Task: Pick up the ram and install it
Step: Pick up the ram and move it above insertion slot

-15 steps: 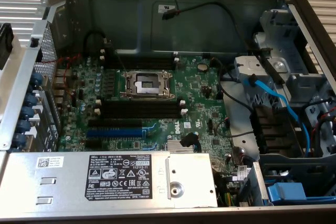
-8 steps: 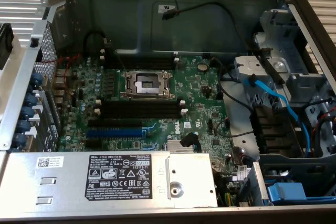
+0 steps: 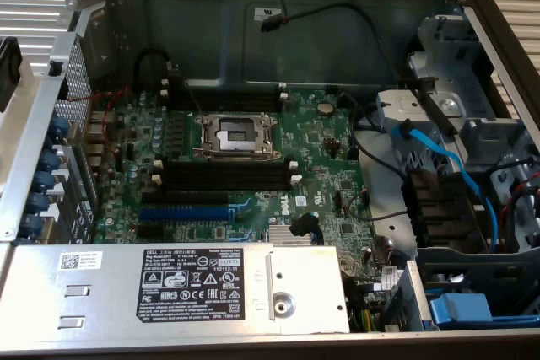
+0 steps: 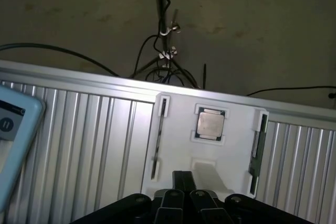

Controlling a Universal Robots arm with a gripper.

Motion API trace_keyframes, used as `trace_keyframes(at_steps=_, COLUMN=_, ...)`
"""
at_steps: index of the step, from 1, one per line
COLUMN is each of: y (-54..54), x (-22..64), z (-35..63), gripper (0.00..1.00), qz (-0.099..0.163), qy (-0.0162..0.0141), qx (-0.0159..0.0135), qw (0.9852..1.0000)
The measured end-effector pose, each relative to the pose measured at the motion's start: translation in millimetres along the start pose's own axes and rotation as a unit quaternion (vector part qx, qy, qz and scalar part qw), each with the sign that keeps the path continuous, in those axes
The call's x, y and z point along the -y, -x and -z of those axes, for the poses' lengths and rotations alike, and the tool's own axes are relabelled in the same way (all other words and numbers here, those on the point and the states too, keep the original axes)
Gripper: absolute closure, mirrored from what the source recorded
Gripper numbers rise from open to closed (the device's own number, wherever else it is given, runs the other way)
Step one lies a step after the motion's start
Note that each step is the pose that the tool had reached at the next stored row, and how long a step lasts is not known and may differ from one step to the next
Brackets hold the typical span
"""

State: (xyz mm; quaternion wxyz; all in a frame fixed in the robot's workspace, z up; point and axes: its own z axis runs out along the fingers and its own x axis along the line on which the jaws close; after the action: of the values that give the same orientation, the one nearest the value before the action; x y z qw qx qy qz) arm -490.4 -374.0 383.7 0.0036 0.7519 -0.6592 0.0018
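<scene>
From the wrist view I see the ram (image 4: 255,150) standing on edge in a side slot of the white holder (image 4: 178,145). It reads as a long, thin dark strip, and its chips and label can't be made out from here. That slot is on the far side of the CPU (image 4: 210,124) from the pale blue device (image 4: 16,129). A thinner dark strip (image 4: 156,150) sits in the holder's other slot. The gripper (image 4: 184,182) hangs over the holder's near edge, apart from the ram, and it is closed. In the centre of the exterior view, the black slots (image 3: 224,176) lie below the socket (image 3: 236,134).
</scene>
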Motion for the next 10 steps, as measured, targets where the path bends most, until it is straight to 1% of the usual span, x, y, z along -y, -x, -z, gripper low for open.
trace_keyframes(at_steps=5, y=0.1, x=-0.5, z=-2.2, gripper=0.90, qz=0.000, qy=0.0000, qx=-0.0001, qw=1.0000)
trace_keyframes(at_steps=10, y=0.0, x=-0.6, z=-9.1, gripper=0.90, qz=0.000, qy=0.0000, qx=-0.0002, qw=1.0000)
